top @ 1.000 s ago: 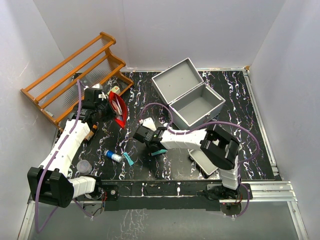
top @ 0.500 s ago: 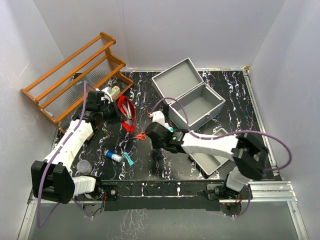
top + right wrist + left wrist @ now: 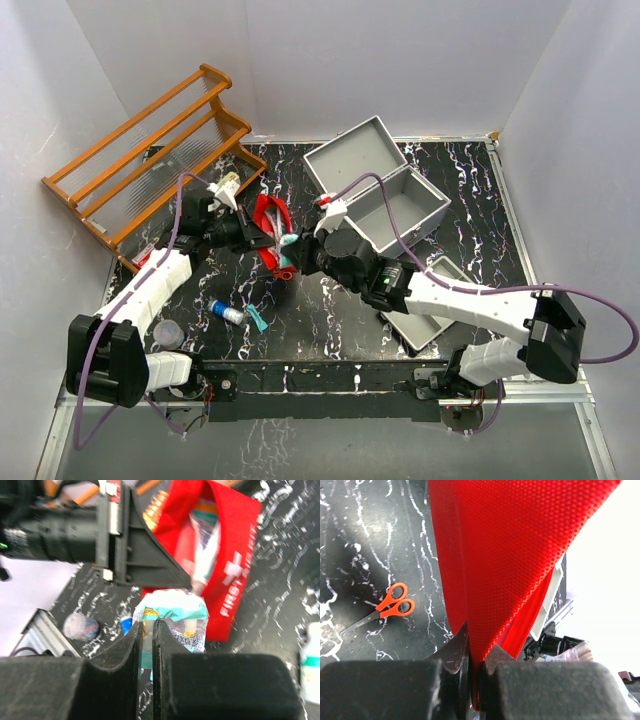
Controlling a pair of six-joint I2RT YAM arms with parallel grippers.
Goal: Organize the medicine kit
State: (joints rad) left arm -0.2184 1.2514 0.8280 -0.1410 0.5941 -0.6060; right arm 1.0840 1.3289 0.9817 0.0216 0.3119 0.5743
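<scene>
Starting at the far left, the wooden rack (image 3: 130, 127) is leaning by the wall. Next to it, your left gripper (image 3: 474, 645) is clamping tight on an edge of the red first aid pouch (image 3: 510, 555) and holding it up off the black marbled table (image 3: 470, 200). Orange scissors (image 3: 395, 606) are lying on the table below. Moving right, your right gripper (image 3: 146, 630) is pinching a crinkly teal-and-white packet (image 3: 172, 612) just in front of the pouch's open mouth, jaws nearly together. Can't tell if it's touching the fabric. The medicine kit (image 3: 430, 222) is sitting right of both grippers, toward the back of the table, with its lid swung open.
</scene>
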